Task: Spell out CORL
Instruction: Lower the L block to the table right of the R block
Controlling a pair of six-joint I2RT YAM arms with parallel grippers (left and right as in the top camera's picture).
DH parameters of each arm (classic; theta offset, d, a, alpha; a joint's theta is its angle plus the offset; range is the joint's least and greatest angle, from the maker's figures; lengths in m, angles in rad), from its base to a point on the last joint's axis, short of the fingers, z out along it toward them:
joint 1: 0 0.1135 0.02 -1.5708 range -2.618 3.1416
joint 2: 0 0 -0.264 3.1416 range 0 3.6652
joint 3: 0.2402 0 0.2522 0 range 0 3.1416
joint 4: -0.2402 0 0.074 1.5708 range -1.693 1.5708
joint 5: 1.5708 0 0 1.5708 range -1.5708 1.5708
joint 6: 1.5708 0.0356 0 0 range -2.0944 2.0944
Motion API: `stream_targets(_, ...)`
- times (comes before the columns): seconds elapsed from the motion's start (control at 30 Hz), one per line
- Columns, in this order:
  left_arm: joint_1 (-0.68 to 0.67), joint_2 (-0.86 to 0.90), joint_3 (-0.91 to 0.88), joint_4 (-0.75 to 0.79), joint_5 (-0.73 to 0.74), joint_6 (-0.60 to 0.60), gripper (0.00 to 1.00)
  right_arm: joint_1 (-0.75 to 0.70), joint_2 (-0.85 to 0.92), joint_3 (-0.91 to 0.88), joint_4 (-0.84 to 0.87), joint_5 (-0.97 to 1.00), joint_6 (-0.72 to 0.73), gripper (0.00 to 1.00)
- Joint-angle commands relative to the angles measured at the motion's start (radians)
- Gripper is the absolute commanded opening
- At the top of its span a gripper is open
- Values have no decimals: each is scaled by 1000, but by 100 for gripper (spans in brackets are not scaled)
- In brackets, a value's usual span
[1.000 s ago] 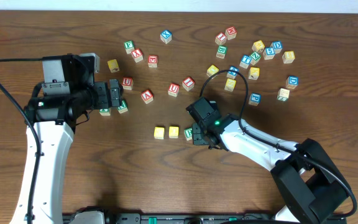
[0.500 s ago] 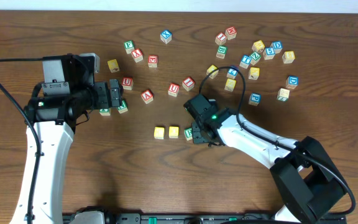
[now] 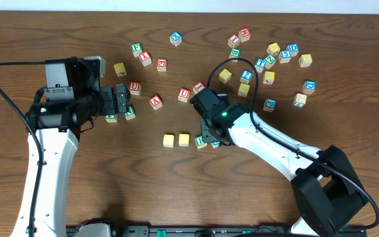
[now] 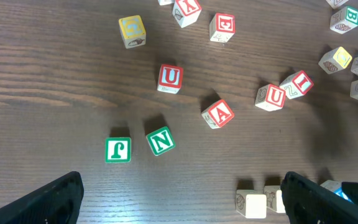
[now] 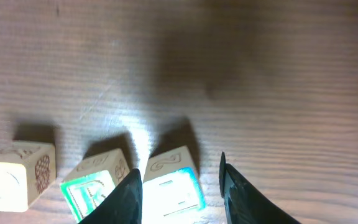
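On the left, the left gripper hangs high over the dark wooden table, jaws spread wide and empty. The green J cube and N cube lie just near of it. Mid-table runs a row: a yellow cube, a second yellow cube, the green R cube, and just beside it the blue L cube. The right gripper straddles the L, half-closed; I cannot tell whether it grips. Loose letter cubes are scattered across the far side.

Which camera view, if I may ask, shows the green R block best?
Right wrist: the green R block is close, its letter visible. Overhead it is tiny and partly covered; the left wrist view misses it.
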Motion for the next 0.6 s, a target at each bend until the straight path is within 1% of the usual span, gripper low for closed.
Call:
stream_targets(0.0,5,0,21,-1,-3,17,100,5,8,59,-45,81,-4,32)
stream_targets(0.07,5,0,21,-1,-3,17,100,5,8,74,-69,91,-4,29)
stream_targets(0.17,5,0,21,-1,-3,17,100,2,8,80,-93,91,1,19)
stream_targets(0.2,5,0,21,-1,-3,17,100,-3,8,80,-119,107,23,11)
stream_targets(0.3,5,0,21,-1,-3,17,100,-14,8,80,-165,113,31,1)
stream_targets(0.43,5,0,21,-1,-3,17,100,-20,8,80,-207,130,39,1)
stream_targets(0.57,5,0,21,-1,-3,17,100,-20,9,72,-211,142,42,1)
